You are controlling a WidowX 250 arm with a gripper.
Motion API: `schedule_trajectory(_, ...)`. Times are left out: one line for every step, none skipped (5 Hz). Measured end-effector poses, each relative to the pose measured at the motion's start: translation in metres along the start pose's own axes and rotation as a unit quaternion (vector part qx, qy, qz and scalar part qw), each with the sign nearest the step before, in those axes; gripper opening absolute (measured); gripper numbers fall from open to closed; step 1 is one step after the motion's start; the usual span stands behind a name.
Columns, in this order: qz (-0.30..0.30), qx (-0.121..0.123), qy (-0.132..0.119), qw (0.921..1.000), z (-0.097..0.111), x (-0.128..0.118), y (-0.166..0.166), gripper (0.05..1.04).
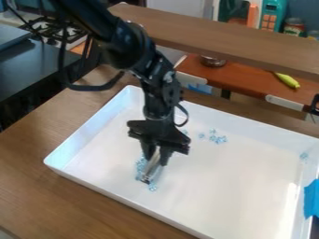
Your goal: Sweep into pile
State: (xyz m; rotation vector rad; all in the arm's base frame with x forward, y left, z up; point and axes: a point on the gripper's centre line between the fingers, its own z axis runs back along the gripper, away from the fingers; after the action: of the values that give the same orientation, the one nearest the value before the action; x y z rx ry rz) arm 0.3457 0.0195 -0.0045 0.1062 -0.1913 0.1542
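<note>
My gripper (156, 161) hangs low over the left half of a white tray (211, 186), shut on a silvery, upright-tilted sweeping tool (150, 171) whose lower end is down at the tray floor. Small light-blue pieces (139, 168) lie along the tool's left side, with a few more at its lower tip. Behind and right of the gripper, another loose group of blue pieces (217, 138) sits on the tray floor. One small blue bit (303, 156) lies near the tray's right wall.
The tray's raised walls surround the gripper on a wooden table (37, 172). Blue tape (311, 198) is on the tray's right edge. Behind stand a wooden beam (218, 35), a brown counter with a yellow-green toy vegetable (287, 80) and a metal bowl (212, 61).
</note>
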Motion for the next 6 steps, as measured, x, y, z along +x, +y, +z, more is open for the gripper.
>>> schedule_trajectory(-0.008, 0.026, 0.006, 0.9996, 0.000, -0.001, 0.014, 0.328)
schedule_trajectory(0.012, 0.061, 0.022, 0.9978, 0.000, -0.006, 0.036, 0.328)
schedule_trajectory(0.014, 0.054, 0.028, 0.9980, 0.007, -0.007, 0.035, 0.328)
schedule_trajectory(0.009, 0.009, 0.042, 0.9990, 0.012, -0.013, 0.008, 0.328)
schedule_trajectory(-0.016, -0.040, 0.039, 0.9983, 0.025, -0.005, -0.033, 0.328)
schedule_trajectory(-0.044, -0.071, 0.036, 0.9959, 0.034, 0.000, -0.075, 0.328)
